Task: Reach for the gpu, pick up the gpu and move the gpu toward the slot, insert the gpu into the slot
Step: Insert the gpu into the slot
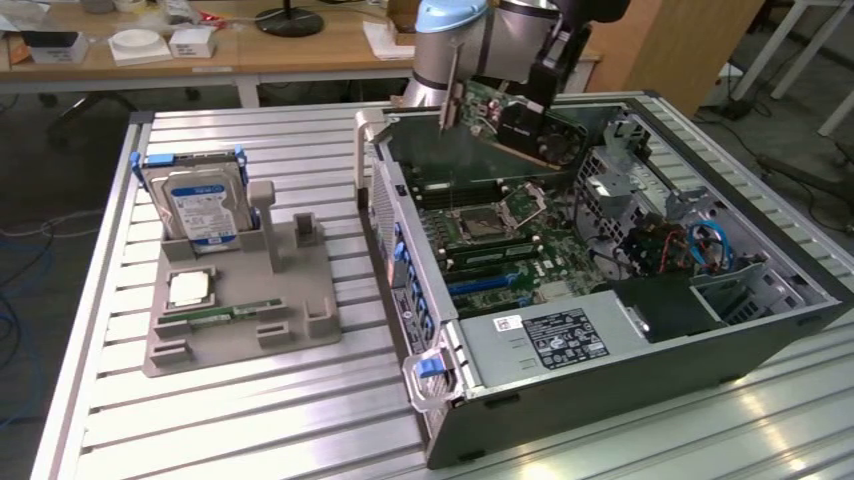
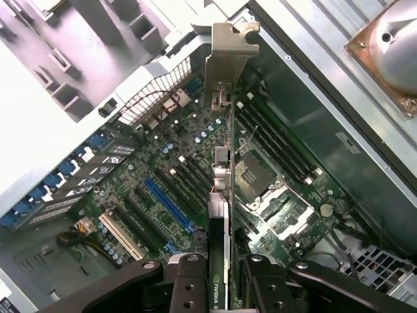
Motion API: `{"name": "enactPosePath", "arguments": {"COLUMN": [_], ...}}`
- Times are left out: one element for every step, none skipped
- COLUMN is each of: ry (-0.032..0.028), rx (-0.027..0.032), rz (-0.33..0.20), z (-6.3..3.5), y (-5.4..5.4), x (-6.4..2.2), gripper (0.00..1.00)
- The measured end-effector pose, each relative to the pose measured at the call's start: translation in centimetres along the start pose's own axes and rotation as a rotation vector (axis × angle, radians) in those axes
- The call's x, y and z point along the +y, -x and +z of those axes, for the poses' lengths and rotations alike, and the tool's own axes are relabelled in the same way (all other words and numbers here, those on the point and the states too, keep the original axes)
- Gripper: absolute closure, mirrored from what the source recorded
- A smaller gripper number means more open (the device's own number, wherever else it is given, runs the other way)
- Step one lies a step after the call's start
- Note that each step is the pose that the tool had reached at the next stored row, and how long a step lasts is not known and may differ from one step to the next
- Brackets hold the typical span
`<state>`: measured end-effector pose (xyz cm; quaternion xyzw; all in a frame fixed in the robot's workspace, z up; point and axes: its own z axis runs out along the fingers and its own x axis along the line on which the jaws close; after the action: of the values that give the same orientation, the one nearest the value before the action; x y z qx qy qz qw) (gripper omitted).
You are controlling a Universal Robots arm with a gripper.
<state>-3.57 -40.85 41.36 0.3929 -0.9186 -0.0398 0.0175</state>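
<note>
On the exterior view's left, a grey tray point(image 1: 300, 330) carries an upright hard drive point(image 1: 200, 205). To its right lies the open case point(image 1: 601, 390), motherboard point(image 1: 494, 235) exposed. Over the board's far end the gripper point(image 2: 220, 279) is clamped on the gpu point(image 1: 527, 125), which hangs on edge above the board. The blue slot point(image 2: 168, 202) lies below and to one side, apart from the card.
</note>
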Motion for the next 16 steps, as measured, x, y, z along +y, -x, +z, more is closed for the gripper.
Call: {"name": "enactPosePath", "arguments": {"ry": [0.0000,0.0000,0.0000,0.0000,0.0000,0.0000,-0.0001,0.0000,0.0000,-0.0001,-0.0001,-0.0001,-0.0001,-0.0001,-0.0001,-0.0001], "rx": [0.0007,0.0016,0.0023,0.0033,0.0043,0.0052,0.0061,0.0071,0.0079,0.0086,0.0094,0.0101,0.0108,0.0115,0.0122,0.0129], "rz": [-0.009,-0.019,-0.029,-0.040,-0.050,-0.061,-0.072,-0.082,-0.092,-0.101,-0.109,-0.117,-0.126,-0.134,-0.141,-0.150], "z": [0.01,0.03,0.06,0.07,0.09,0.11,0.14,0.17,0.21,0.27,0.33,0.40,0.47,0.55,0.62,0.71], "y": [-0.01,-0.02,-0.03,-0.04,-0.05,-0.06,-0.07,-0.08,-0.09,-0.10,-0.11,-0.12,-0.13,-0.14,-0.15,-0.17], "x": [-0.01,-0.03,-0.03,-0.04,-0.05,-0.07,-0.08,-0.09,-0.10,-0.12,-0.13,-0.15,-0.16,-0.18,-0.20,-0.22], "gripper": [0.74,0.74,0.74,0.74,0.74,0.74,0.74,0.74,0.74,0.74,0.74,0.74,0.74,0.74,0.74,0.74]}}
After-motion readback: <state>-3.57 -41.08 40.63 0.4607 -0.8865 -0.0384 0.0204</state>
